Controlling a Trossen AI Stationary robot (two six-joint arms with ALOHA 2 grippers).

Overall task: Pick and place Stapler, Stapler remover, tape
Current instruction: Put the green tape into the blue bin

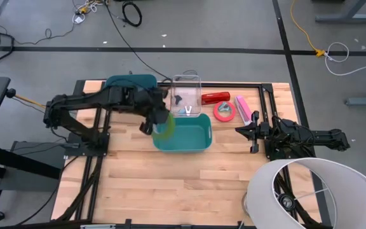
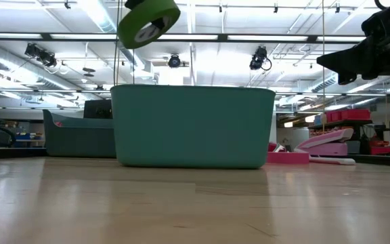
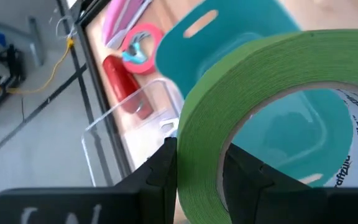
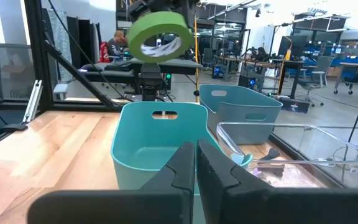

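While aloft: left gripper [image 1: 157, 121] clamps green tape roll [image 1: 164, 127] above teal bin [image 1: 199, 137], its rim partly cut off.
Right gripper [image 1: 254, 132]: clenched, empty, near worktop's right edge.

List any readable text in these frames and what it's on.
"craftzillo": printed repeatedly on the inner core of the green tape roll held in the left gripper, left wrist view; last letter uncertain.
The print on the same roll's core in the low view is too small to read.
Nothing else legible.
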